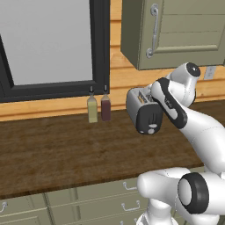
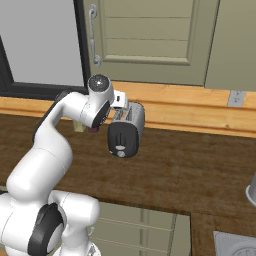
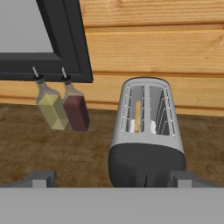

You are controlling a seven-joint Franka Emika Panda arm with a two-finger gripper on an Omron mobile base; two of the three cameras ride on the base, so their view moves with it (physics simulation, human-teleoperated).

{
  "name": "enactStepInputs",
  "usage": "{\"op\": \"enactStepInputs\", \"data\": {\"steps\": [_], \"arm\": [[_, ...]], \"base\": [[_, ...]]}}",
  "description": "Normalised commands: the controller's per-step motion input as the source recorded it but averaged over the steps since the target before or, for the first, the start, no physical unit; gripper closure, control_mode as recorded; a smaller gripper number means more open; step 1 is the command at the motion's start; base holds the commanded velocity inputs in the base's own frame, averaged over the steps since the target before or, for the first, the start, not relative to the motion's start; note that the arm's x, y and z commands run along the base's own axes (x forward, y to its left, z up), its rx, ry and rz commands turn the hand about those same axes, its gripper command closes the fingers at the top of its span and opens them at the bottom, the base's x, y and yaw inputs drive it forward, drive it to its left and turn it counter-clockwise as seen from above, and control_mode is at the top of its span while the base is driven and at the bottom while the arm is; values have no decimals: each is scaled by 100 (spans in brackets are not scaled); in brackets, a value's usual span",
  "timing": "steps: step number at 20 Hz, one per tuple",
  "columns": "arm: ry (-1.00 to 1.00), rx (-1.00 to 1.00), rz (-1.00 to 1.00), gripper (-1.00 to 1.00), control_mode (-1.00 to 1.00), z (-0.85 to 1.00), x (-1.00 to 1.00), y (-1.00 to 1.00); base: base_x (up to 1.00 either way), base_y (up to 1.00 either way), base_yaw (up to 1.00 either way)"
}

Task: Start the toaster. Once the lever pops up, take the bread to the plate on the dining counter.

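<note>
Hand view: end effector (image 3: 111, 178) wide open, empty, fingers astride toaster (image 3: 146, 131) black end, bread (image 3: 137, 116) in slot.

I see an olive-yellow bottle (image 3: 51, 108) beside a dark red bottle (image 3: 75, 107) below the black-framed window (image 1: 52, 46), far across my worktop (image 1: 61, 151).

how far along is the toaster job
Early. Done: the bread already stands in the left slot of the toaster. In hand: the arm has the gripper near the black end panel, where the lever sits low. Left: lever press unconfirmed, pop-up, then carrying the bread to the plate.
</note>
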Motion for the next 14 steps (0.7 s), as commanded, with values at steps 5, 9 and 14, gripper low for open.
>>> {"op": "enactStepInputs", "data": {"steps": [5, 9, 14], "arm": [[0, 0, 0, -100, -100, 0, 0, 0], [0, 0, 0, -100, -100, 0, 0, 0], [0, 0, 0, -100, -100, 0, 0, 0]], "base": [[0, 0, 0], [0, 0, 0], [0, 0, 0]]}}
